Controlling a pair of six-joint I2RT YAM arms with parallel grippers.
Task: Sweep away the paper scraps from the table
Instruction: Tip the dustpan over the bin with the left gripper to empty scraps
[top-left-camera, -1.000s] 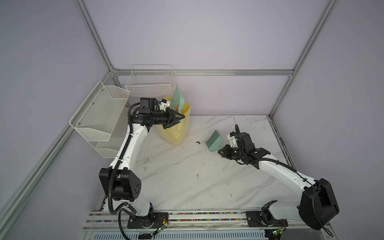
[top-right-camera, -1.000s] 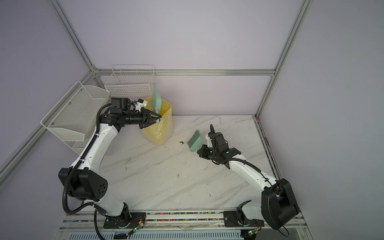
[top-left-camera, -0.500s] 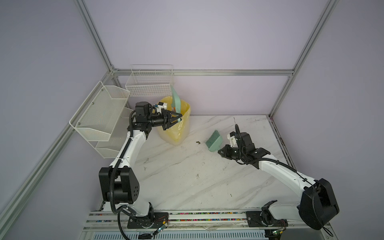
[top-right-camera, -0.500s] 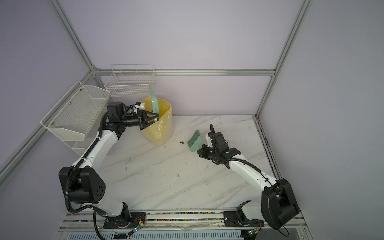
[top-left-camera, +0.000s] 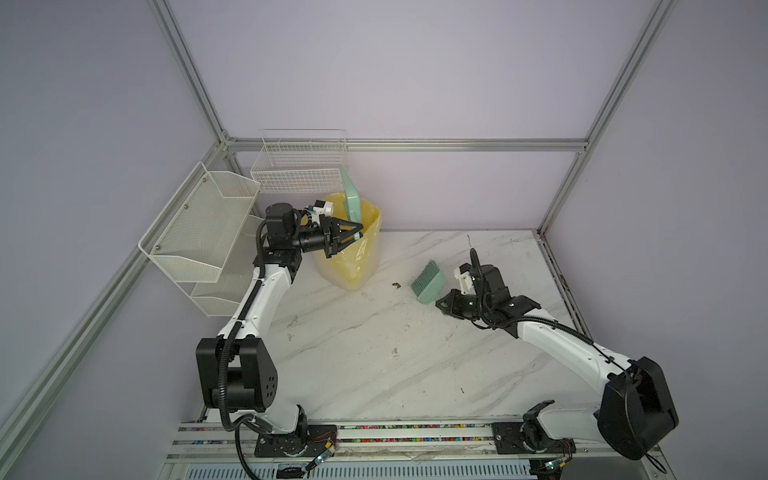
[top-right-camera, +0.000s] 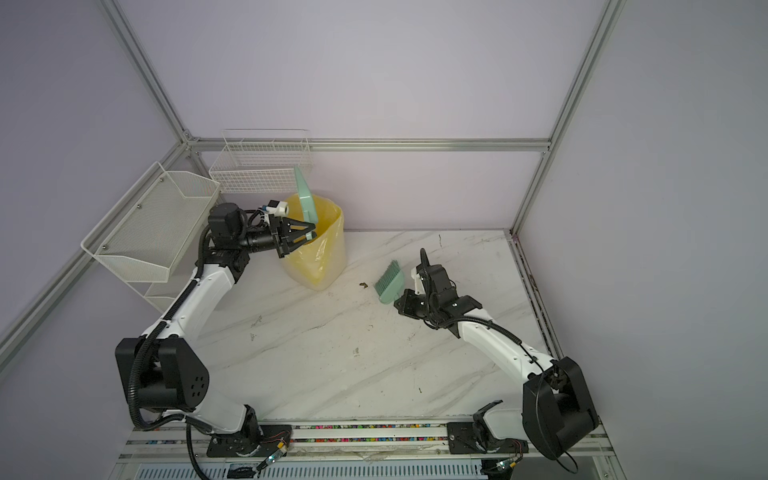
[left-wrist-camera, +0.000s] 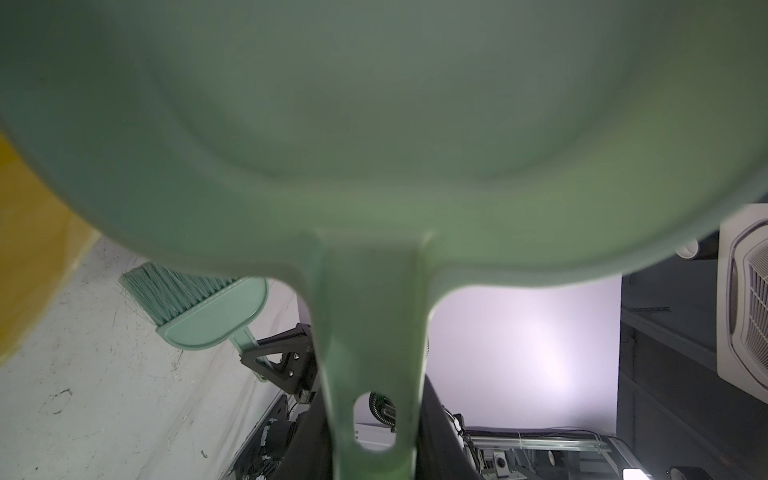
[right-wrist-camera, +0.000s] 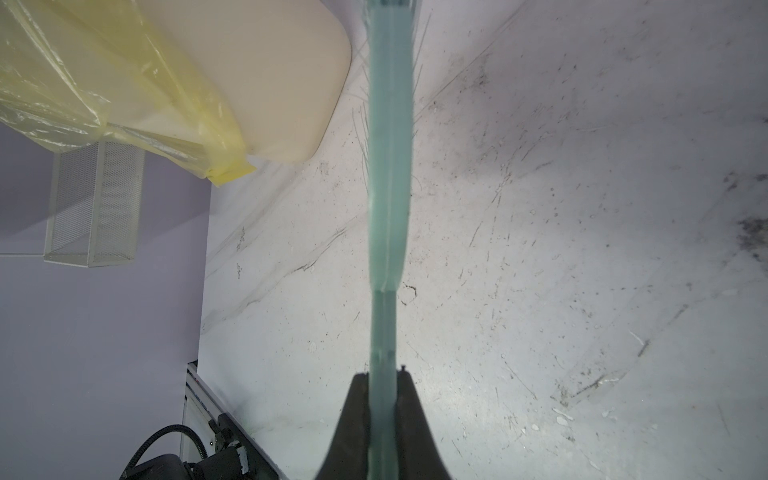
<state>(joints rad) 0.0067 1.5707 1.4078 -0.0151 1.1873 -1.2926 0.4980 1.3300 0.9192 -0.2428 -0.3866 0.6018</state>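
Observation:
No paper scraps show on the white marble table (top-left-camera: 374, 353) in any view. My left gripper (top-left-camera: 359, 232) (top-right-camera: 311, 232) (left-wrist-camera: 374, 415) is shut on the handle of a pale green dustpan (top-left-camera: 351, 199) (top-right-camera: 305, 199) (left-wrist-camera: 374, 124). The dustpan stands tipped almost upright over the yellow-bagged bin (top-left-camera: 353, 257) (top-right-camera: 320, 253). My right gripper (top-left-camera: 442, 301) (top-right-camera: 401, 299) (right-wrist-camera: 382, 374) is shut on the handle of a green brush (top-left-camera: 428, 284) (top-right-camera: 388, 284) (right-wrist-camera: 388, 166). The brush's bristles point toward the bin, low over the table.
A small dark speck (top-left-camera: 395, 284) lies between bin and brush. A wire basket (top-left-camera: 299, 166) hangs on the back wall behind the bin. White mesh shelves (top-left-camera: 199, 224) hang on the left wall. The frame posts close the far corners.
The left wrist has risen a little and turned, and the dustpan has tipped more upright over the bin. The right arm and brush have not moved.

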